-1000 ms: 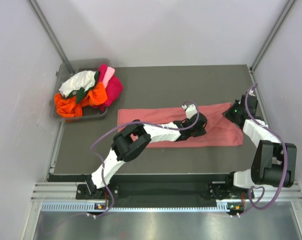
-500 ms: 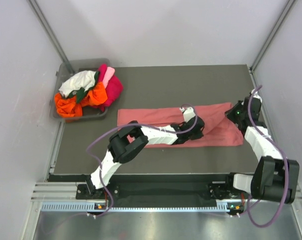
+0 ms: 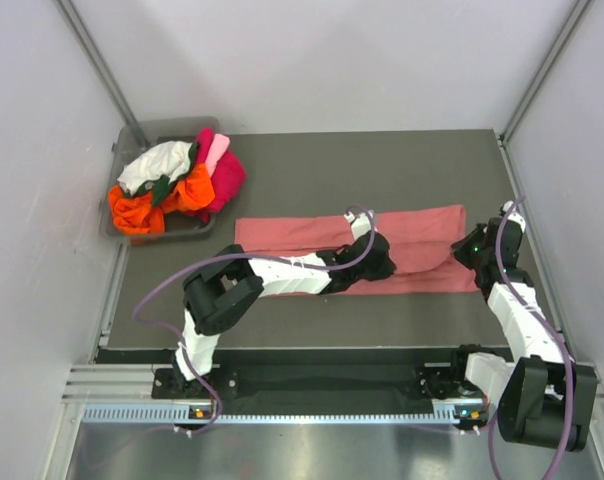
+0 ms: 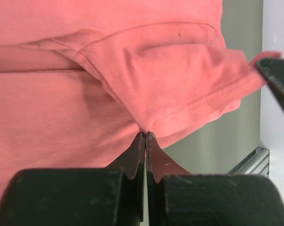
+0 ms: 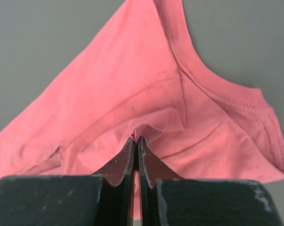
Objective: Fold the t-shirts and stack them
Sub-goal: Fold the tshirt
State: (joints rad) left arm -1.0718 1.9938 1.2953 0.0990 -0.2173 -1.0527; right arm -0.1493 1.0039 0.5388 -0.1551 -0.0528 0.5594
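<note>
bin (image 3: 147, 130): landmark, heaped with other shirts (image 3: 172, 185)
pink shirt (image 3: 292, 232): flat strip just right of the bin, long axis pointing away from it
left claw (image 3: 375, 262): pinching the near hem, past mid-strip
right claw (image 3: 469, 245): pinching the end farthest from the bin (nearer arm there)
next: likely release that end near where it is

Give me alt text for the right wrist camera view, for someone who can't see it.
The right gripper pinches a raised fold of a salmon-pink t-shirt between its closed black fingers. The shirt spreads away across a grey table, its stitched collar curving at the upper right.
</note>
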